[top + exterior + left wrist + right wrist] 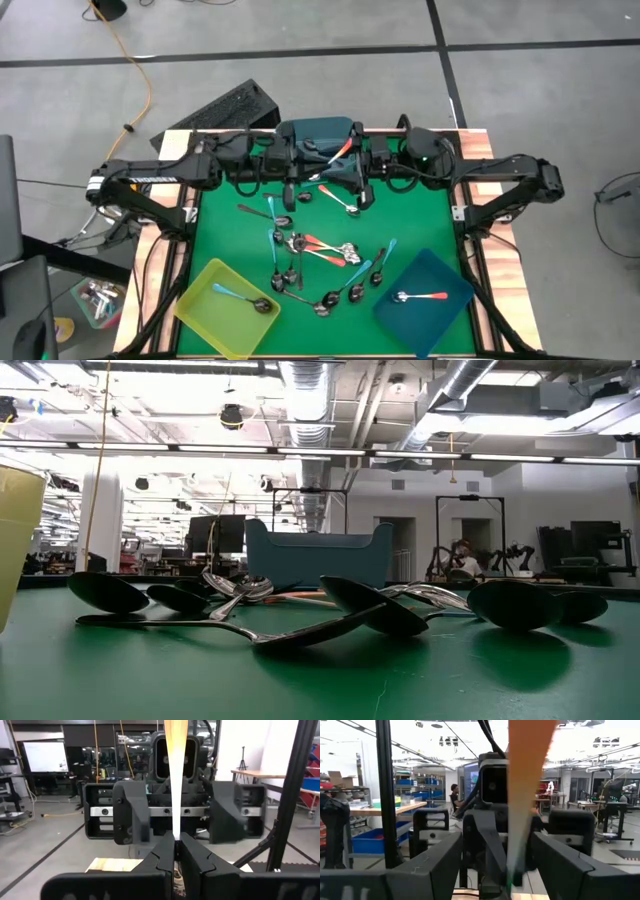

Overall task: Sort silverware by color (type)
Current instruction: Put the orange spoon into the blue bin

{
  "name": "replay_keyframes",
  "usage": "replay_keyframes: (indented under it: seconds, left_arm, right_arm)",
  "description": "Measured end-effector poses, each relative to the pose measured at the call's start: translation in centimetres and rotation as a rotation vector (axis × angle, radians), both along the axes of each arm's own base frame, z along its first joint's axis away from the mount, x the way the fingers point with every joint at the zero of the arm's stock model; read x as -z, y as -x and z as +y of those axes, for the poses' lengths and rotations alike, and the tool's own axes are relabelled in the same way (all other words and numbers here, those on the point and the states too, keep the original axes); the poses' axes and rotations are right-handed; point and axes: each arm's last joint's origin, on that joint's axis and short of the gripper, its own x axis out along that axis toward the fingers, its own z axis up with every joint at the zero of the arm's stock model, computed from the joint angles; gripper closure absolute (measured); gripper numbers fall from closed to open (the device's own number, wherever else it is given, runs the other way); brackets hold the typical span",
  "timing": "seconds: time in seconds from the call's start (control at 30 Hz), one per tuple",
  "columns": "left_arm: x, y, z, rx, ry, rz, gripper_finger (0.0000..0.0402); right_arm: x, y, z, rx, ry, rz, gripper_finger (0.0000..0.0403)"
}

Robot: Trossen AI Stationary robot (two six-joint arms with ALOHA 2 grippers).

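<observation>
Both arms meet over the table's far middle, above the grey-blue bin [318,133]. My left gripper [175,851] [322,160] is shut on an orange-red-handled spoon [344,150]. My right gripper [497,867] [360,166] faces it, open, with one finger on each side of the blurred orange handle [527,780] and well apart from it. The other spoons [315,262] lie heaped on the green mat, their bowls close up in the low view [370,605]. One teal spoon [240,296] lies in the yellow bin, one orange-red spoon [422,297] in the dark blue bin. My left gripper pinches the spoon's orange-red handle [175,836] between its two fingers. The handle sticks out past the fingertips toward my right gripper. The spoon is lifted clear, over the grey-blue bin; its bowl end is in sight in the high view.
The yellow bin [205,318] stands at the mat's near left corner, the dark blue bin [445,270] at its near right. A few spoons [345,205] lie apart near the far bin. The green mat [420,215] is bare right of the heap.
</observation>
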Motion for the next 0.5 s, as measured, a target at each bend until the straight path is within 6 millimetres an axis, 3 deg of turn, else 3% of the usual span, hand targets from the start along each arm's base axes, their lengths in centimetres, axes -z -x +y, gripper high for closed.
replay_keyframes:
  seconds: [0.17, 0.5]
  left_arm:
    - [0.80, -0.85, -0.16, 0.008, 0.008, 0.026, 0.0401]
    - [0.56, -1.08, -0.34, 0.010, 0.000, -0.016, 0.0401]
  right_arm:
    - [-0.09, 0.17, 0.13, -0.003, 0.003, 0.004, 0.0182]
    - [-0.30, 0.98, 0.26, -0.012, 0.016, 0.046, 0.0319]
